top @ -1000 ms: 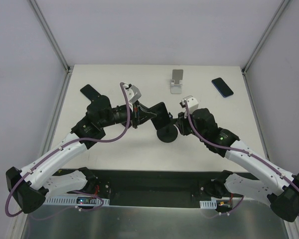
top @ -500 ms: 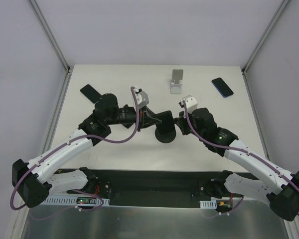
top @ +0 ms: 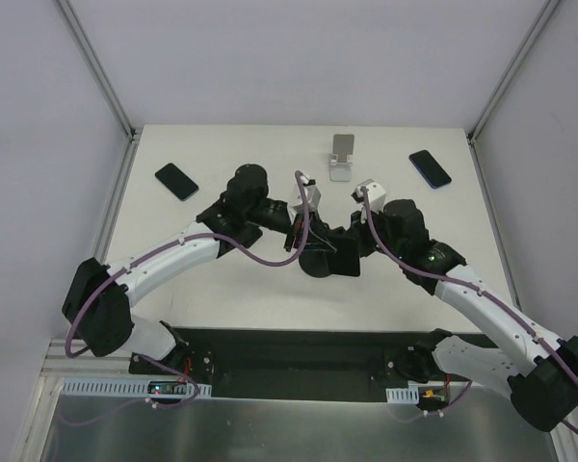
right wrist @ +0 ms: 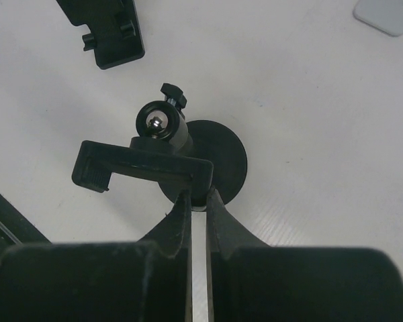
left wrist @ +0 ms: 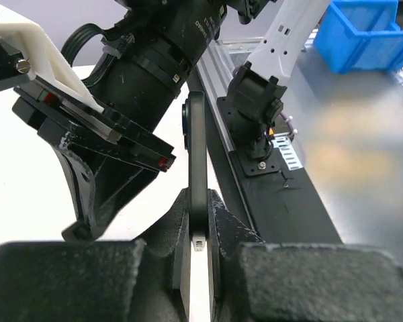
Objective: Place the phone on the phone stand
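Note:
My left gripper (left wrist: 198, 201) is shut on a black phone (left wrist: 197, 154), seen edge-on and held upright in the air. In the top view this gripper (top: 308, 234) is at the table's middle, right beside the black phone stand (top: 316, 265). My right gripper (right wrist: 198, 196) is shut on the end of the stand's clamp bar (right wrist: 141, 168). The ball joint (right wrist: 158, 124) and round base (right wrist: 225, 161) lie beyond it. The clamp bar shows no phone in it. In the top view the right gripper (top: 356, 243) meets the left one over the stand, and the phone merges with the dark parts there.
A silver stand (top: 342, 159) is at the back centre. A black phone (top: 176, 181) lies at the back left and a blue phone (top: 430, 167) at the back right. A flat black piece (right wrist: 107, 30) shows at the right wrist view's top left.
My left arm has swung right and carried the phone from over the stand to its front right. My right gripper has stayed on the stand, shifting slightly right.

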Robot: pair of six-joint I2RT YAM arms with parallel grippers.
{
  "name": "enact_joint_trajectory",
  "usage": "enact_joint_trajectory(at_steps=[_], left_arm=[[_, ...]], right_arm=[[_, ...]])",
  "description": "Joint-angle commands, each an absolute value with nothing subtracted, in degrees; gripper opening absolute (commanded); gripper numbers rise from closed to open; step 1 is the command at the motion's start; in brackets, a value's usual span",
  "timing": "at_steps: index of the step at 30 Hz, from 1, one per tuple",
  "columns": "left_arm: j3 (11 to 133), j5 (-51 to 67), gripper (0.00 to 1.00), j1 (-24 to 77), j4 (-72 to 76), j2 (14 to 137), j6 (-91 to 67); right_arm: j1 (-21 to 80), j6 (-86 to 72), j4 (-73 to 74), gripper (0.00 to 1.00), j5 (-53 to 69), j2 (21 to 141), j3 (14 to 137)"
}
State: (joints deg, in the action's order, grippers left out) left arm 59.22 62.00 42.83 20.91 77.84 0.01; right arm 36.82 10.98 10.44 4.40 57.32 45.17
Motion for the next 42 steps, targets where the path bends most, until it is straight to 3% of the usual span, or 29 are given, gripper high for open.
enact_joint_trajectory(at_steps=[1,11,22,28,32,36,37,42], left_arm=[[67.9,71.6,0.00,43.2,18.8,83.4,9.8],[78.7,77.0,0.00,38.6,7.1,94.5,15.6],[79.6,78.4,0.00,36.5,2.1,96.9,21.4],[80.1,76.4,0.00,35.7,0.3,97.4,23.0],[76.0,62.2,0.00,36.1,-1.6,92.9,23.2],[71.5,21.9,0.00,41.0,3.0,87.9,15.8],[70.0,16.8,0.00,42.3,4.9,86.0,13.7],[54.3,0.4,0.00,44.6,23.5,77.5,2.6]], right_arm=[[33.8,12.6,7.5,0.01,16.8,58.4,46.8],[30.7,15.6,6.3,0.01,23.8,59.3,47.0],[27.9,16.5,6.1,0.01,32.8,62.5,48.1],[27.5,16.1,6.1,0.01,30.3,61.9,48.3],[27.9,13.6,3.3,0.01,23.8,59.6,46.2],[33.7,10.8,0.3,0.00,7.2,54.9,42.5],[35.6,10.2,-1.2,0.00,-2.2,53.5,42.1],[45.2,2.2,-4.4,0.00,-19.9,50.2,38.0]])
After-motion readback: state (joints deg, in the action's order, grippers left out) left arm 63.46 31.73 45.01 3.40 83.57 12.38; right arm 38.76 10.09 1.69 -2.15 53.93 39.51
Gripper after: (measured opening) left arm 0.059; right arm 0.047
